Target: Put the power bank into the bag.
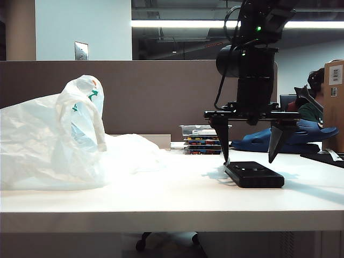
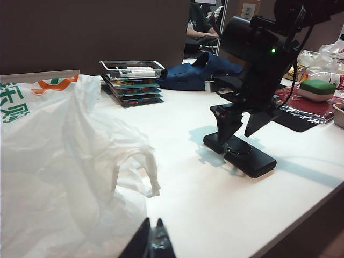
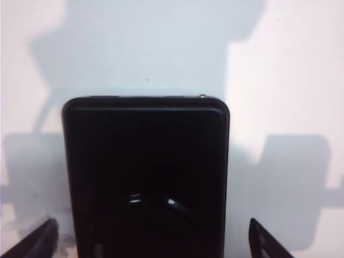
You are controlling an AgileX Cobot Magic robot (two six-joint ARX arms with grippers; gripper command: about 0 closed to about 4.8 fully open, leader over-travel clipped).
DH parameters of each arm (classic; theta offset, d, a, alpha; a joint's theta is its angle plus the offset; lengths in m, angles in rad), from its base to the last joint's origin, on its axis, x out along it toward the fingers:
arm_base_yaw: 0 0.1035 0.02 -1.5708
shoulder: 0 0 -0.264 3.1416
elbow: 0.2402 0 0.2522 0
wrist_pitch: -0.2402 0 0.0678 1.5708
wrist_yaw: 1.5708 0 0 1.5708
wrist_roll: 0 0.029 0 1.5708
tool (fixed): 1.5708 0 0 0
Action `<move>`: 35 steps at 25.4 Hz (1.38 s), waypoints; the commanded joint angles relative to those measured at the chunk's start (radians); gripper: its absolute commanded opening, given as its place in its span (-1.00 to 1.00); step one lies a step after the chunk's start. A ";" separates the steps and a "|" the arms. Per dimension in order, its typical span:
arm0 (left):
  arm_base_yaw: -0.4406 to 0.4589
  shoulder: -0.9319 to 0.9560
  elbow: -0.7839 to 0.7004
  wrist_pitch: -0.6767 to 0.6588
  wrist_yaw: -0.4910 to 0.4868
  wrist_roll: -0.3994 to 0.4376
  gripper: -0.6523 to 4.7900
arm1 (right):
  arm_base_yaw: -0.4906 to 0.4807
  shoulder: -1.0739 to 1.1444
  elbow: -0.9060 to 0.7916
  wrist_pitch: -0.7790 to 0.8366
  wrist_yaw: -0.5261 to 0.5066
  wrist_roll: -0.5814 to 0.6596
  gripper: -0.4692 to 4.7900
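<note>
The black power bank [image 1: 253,174] lies flat on the white table, right of the middle. My right gripper [image 1: 248,159] hangs just over it, pointing down and open, with one finger on each side of the slab and apart from it. The right wrist view shows the power bank [image 3: 145,166] filling the gap inside my right gripper [image 3: 151,220]. The white bag [image 1: 54,140] sits crumpled on the left, green and orange print showing. My left gripper [image 2: 152,220] is shut and holds nothing, beside the bag [image 2: 64,161], looking across at the power bank [image 2: 244,153] and the right gripper [image 2: 235,138].
A stack of clear plastic boxes [image 1: 200,140] stands at the back by the grey partition, with a blue clog [image 1: 290,137] to its right. A red mat carrying a green-topped object [image 2: 317,88] lies beyond the right arm. The table's front edge [image 1: 172,215] runs close below the power bank.
</note>
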 commanded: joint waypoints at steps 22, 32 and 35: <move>0.000 0.000 0.005 0.006 0.007 0.001 -0.78 | 0.015 0.026 -0.034 0.027 -0.039 0.055 1.00; 0.000 0.000 0.005 0.007 0.007 0.001 -0.78 | 0.014 0.028 -0.034 0.001 -0.035 0.055 1.00; 0.000 0.000 0.005 0.007 0.007 0.001 -0.78 | 0.014 0.028 -0.034 -0.006 -0.034 0.055 1.00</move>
